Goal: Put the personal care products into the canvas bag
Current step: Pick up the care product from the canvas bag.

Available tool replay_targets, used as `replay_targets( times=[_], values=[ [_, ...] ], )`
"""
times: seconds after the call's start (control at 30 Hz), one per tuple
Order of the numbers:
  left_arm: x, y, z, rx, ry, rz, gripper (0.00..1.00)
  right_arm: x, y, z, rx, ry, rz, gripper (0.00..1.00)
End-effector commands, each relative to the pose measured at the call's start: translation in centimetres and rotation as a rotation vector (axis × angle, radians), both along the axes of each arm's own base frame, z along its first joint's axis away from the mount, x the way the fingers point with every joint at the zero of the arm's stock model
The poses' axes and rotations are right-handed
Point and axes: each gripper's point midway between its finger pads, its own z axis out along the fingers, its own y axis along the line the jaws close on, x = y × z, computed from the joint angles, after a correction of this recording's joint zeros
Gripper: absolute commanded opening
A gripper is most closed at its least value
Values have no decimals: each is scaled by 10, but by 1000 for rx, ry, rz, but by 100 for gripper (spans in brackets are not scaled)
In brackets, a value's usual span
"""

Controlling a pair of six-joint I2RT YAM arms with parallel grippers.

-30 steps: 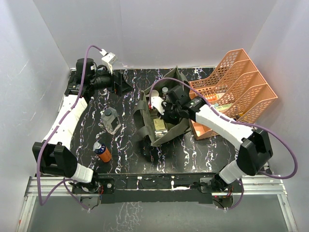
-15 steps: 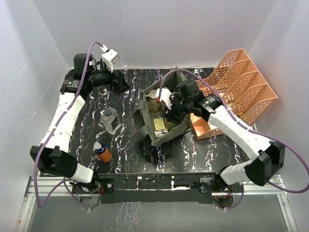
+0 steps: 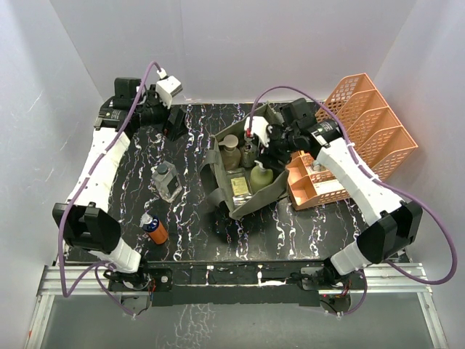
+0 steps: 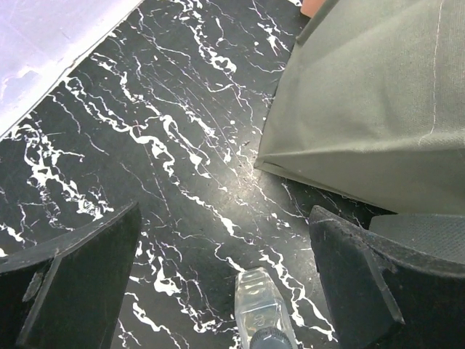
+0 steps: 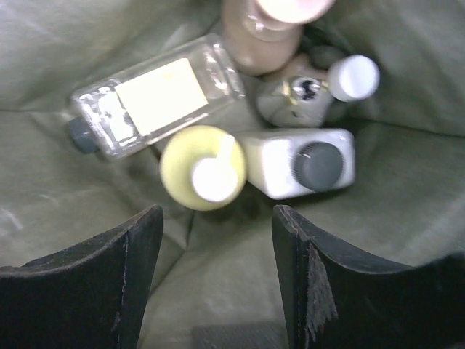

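Observation:
The olive canvas bag (image 3: 227, 200) stands open mid-table. Inside it I see a pale yellow bottle (image 5: 202, 167), a white bottle (image 5: 276, 166) with a grey cap, a clear bottle (image 5: 149, 98) lying on its side, a tan bottle (image 5: 265, 29) and a silvery white-capped one (image 5: 320, 87). My right gripper (image 5: 218, 247) hovers open over them with nothing between its fingers. On the table left of the bag stand a clear black-capped bottle (image 3: 167, 180) and an orange bottle (image 3: 154, 227). My left gripper (image 3: 174, 123) is open at the far left, beyond the clear bottle (image 4: 261, 313).
An orange lattice file organizer (image 3: 356, 123) stands at the far right, with a low orange tray (image 3: 312, 185) of small items in front of it, close to the bag's right side. White walls enclose the black marbled table (image 3: 196, 233).
My right gripper opened, let the pale yellow bottle go inside the bag and lifted back toward the far right. My left gripper drew back toward the far-left corner and opened slightly wider.

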Motion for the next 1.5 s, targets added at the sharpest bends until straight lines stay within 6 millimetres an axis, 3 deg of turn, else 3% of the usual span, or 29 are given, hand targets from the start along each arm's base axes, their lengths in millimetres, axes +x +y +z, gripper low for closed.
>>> replay_targets(
  times=[0.0, 0.13, 0.27, 0.47, 0.57, 0.7, 0.8, 0.9, 1.13, 1.23, 1.3, 1.47],
  values=[
    [-11, -14, 22, -38, -114, -76, 95, -41, 10, -15, -13, 59, 158, 65],
    [-23, -28, 26, -67, -130, -88, 95, -72, 16, -30, -24, 25, 182, 67],
    [-33, -39, 31, -74, -145, -94, 95, -90, 20, -41, -25, 42, 121, 68],
    [-41, -48, 40, -98, -189, -146, 95, -93, 17, -73, -122, 46, 81, 67],
    [-45, -56, 44, -133, -183, -172, 95, -103, 16, -94, -155, 59, 91, 66],
    [-54, -69, 34, -160, -128, -218, 95, -114, 24, -111, -123, 93, 77, 66],
    [-53, -75, 28, -187, -114, -209, 95, -109, 37, -115, -76, 97, 42, 67],
    [-49, -76, 24, -186, -111, -190, 95, -98, 55, -106, -2, 106, -4, 68],
    [-41, -60, 1, -125, -112, -97, 95, -79, 74, -102, 115, 162, -205, 74],
    [-33, -53, 1, -111, -119, -34, 95, -74, 75, -108, 131, 197, -291, 81],
    [-28, -49, 2, -111, -126, 8, 95, -73, 77, -115, 144, 221, -334, 97],
    [-18, -39, 6, -88, -153, 79, 95, -67, 75, -140, 147, 251, -441, 99]
  ],
)
